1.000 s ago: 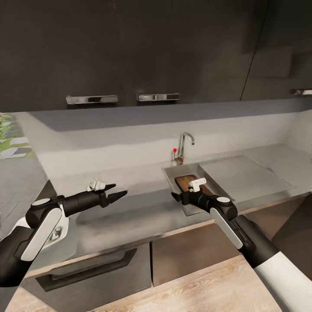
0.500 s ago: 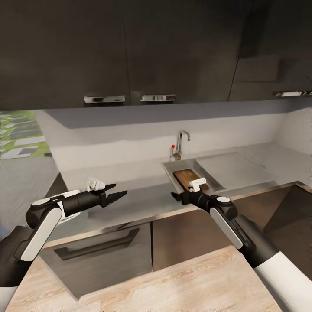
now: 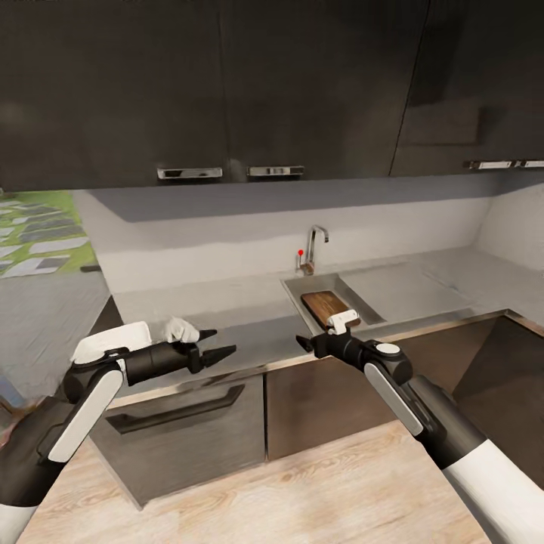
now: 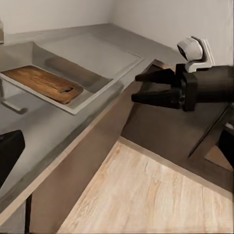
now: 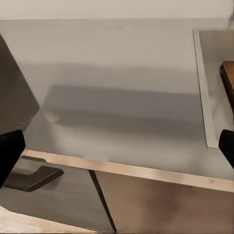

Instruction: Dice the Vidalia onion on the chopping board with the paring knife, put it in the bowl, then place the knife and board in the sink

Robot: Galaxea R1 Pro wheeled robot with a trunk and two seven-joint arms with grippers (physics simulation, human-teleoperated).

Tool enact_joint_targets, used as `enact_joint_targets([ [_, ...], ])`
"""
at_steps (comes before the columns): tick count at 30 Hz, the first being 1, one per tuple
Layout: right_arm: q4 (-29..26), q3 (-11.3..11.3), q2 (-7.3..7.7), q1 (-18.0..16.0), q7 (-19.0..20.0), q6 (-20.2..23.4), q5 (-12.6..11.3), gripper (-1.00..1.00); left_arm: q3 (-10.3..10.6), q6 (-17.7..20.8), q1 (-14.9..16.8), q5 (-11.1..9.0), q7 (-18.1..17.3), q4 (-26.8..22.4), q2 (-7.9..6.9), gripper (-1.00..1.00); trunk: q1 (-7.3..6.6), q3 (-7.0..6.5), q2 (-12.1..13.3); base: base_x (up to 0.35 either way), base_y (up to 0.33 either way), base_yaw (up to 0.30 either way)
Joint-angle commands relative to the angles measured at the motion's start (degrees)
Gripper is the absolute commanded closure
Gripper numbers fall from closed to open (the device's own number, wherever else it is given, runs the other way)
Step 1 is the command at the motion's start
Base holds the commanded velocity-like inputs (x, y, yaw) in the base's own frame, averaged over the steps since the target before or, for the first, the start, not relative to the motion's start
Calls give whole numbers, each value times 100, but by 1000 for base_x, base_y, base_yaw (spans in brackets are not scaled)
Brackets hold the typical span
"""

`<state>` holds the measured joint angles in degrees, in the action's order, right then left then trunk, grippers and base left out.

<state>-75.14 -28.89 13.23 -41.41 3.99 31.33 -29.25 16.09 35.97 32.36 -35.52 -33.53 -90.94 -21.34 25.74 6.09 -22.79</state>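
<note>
The dark brown chopping board lies inside the steel sink, below the chrome tap; it also shows in the left wrist view. My right gripper hangs open in front of the countertop edge, empty, and shows in the left wrist view. My left gripper is open and empty over the countertop's front edge. A white bowl sits at the countertop's left end, partly hidden by my left forearm. The onion and the paring knife are out of view.
Dark wall cabinets with chrome handles hang above the worktop. A drawer front with a bar handle is below my left gripper. Wooden floor lies between me and the cabinets. The drainboard stretches right of the basin.
The whole view has pulled back from the counter and turned, so the camera moved. My left gripper sits slightly lower and further right. The board stays in the sink.
</note>
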Motion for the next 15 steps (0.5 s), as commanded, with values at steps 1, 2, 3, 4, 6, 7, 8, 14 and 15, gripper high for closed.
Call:
enact_joint_targets([
  [1,-6,-27,6,-5,6,22,-1,-100,68,-27,7,-45,14,-2,-4,-100,4,10,-13,-2,0,0],
  [2,-7,-56,9,4,6,22,-1,-100,174,-163,7,-46,17,-4,-5,-100,4,9,-13,-2,0,0],
  [3,-8,-67,9,16,6,20,-1,-100,222,-235,7,-47,18,-4,-6,-100,4,7,-13,-1,0,0],
  [4,-8,-81,12,72,6,18,2,-100,313,-375,7,-49,21,-7,-8,-100,4,6,-13,0,0,0],
  [6,-9,-101,172,574,1,-14,6,-100,662,-667,-27,-51,34,-11,-21,-100,4,6,-13,0,0,0],
  [7,-6,-103,284,776,0,-46,8,-100,780,-733,-68,-51,39,-9,-33,-100,4,5,-13,0,0,0],
  [8,1,-105,411,975,1,-108,11,-100,892,-800,-150,-52,47,-7,-47,-100,4,5,-13,0,0,0],
  [14,1732,-182,921,2014,137,-1917,9,-100,1545,-1240,-1092,-60,646,263,-91,-100,4,5,-13,0,0,0],
  [15,2189,-279,929,2046,261,-2164,9,-100,1667,-1300,-1196,-60,710,419,-97,-100,4,5,-13,0,0,0],
])
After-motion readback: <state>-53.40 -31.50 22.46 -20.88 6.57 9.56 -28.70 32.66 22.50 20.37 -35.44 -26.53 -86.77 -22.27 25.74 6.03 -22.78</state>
